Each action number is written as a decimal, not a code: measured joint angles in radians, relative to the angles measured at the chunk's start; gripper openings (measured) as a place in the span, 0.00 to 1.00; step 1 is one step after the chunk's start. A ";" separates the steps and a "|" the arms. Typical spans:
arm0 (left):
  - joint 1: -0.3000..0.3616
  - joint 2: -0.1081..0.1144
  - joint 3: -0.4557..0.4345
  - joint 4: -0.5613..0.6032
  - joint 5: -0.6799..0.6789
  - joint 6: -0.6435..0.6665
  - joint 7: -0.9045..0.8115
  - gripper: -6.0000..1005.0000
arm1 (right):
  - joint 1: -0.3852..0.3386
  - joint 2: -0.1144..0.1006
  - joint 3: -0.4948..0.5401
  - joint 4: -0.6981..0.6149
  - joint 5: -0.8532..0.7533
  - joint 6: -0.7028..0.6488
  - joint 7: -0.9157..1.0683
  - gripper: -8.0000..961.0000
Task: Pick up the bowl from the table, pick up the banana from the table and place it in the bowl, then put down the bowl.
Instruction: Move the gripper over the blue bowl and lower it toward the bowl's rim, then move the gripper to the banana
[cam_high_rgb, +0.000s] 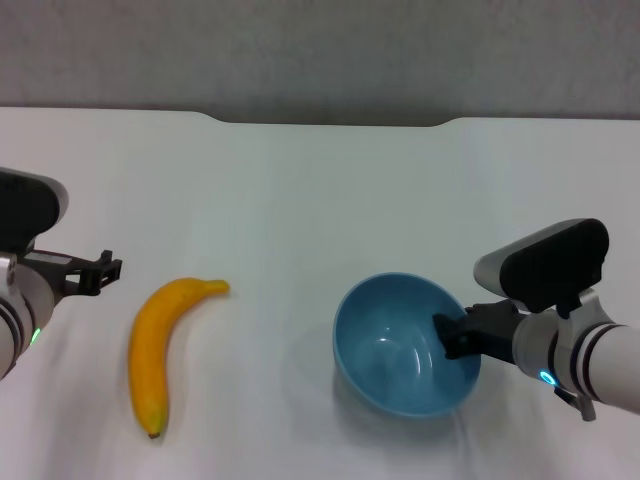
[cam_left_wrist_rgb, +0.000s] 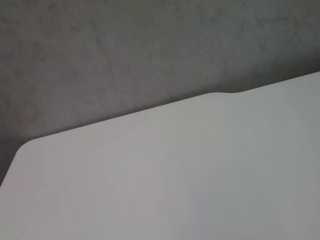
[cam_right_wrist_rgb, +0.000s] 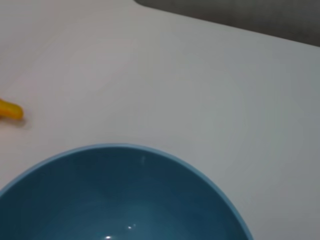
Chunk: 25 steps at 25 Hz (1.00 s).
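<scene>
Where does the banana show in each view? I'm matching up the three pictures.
Head view: the banana lies lower left, left of the bowl.
Left wrist view: not in it.
Right wrist view: only its tip, at the left edge.
Shared landmark: the table's far-edge notch.

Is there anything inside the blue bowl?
The bowl is empty except the right gripper reaching over its rim. The banana lies outside on the table.

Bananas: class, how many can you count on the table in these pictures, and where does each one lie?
1. The banana lies flat on the table on the robot's left, apart from the bowl, near the left gripper. The right wrist view catches only its tip. None seems hidden.
</scene>
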 joint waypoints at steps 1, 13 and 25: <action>0.000 0.000 0.000 0.000 0.000 0.000 0.000 0.90 | -0.008 0.000 0.001 0.004 0.000 -0.007 0.000 0.29; 0.000 -0.001 0.002 0.008 0.000 0.000 0.000 0.90 | -0.039 -0.001 0.019 0.030 -0.003 -0.028 0.003 0.15; 0.001 0.001 0.014 0.008 -0.005 -0.001 0.003 0.90 | -0.120 -0.006 0.120 0.152 -0.012 0.017 -0.040 0.06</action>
